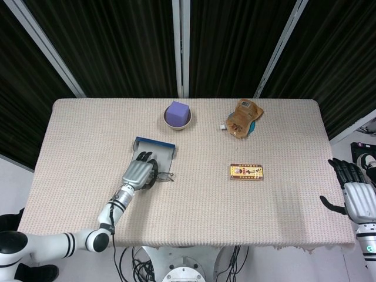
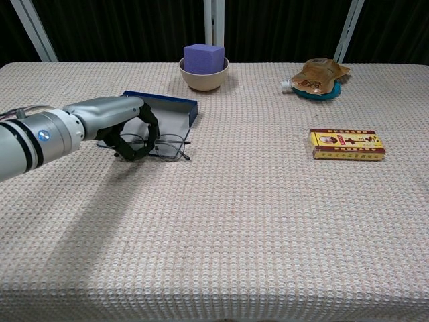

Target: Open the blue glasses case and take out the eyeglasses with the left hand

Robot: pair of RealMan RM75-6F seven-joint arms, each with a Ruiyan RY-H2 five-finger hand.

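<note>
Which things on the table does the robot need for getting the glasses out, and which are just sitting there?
Needed:
blue glasses case, open
eyeglasses
left hand

Just sitting there:
bowl with purple cube
brown pouch
yellow box

Blue glasses case (image 2: 175, 106), purple cube (image 2: 203, 56), beige bowl (image 2: 204, 76), yellow-red box (image 2: 346, 143), beige woven tablecloth (image 2: 268, 221)

The open blue glasses case (image 2: 164, 111) lies left of centre on the woven-cloth table (image 2: 234, 228); the thin-framed eyeglasses (image 2: 164, 146) are over its front edge, between the left hand's fingers.
</note>
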